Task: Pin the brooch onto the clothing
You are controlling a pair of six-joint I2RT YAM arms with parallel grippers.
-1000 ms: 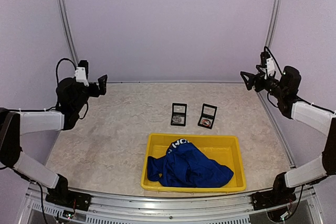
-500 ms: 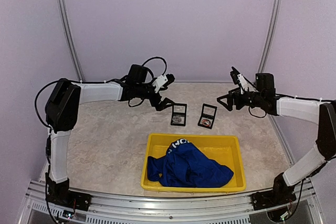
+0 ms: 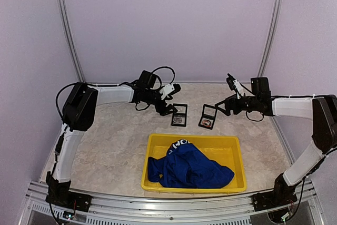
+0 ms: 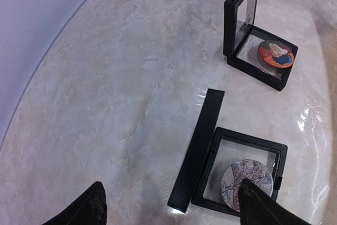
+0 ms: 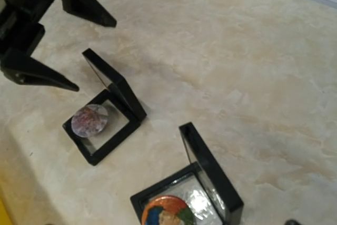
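Left claw and right claw are now extended over the far half of the beige marbled table in the top external view. The frame from one second earlier shows both arms folded back at the table's sides, raised and well apart from everything. Each claw now sits just beside an open black square box: the left claw at the left display case, the right claw at the right display case. Both sets of jaws stand apart and grip nothing. The royal-blue short-sleeved T-shirt lies bunched in the yellow plastic tray at the near edge; shirt, tray and cases have not moved. In the left wrist view, the left claw straddles the left display case, and the round grey mottled brooch lies in its base next to one fingertip. The round red-and-blue brooch rests in the right display case beyond. In the right wrist view, that red-and-blue brooch lies close below the camera, whose own fingers are almost out of frame. The left claw shows spread beside the grey mottled brooch. Judgement: the approach is complete and a brooch pick-up follows. Pinning has not started, and the shirt likely needs spreading first.
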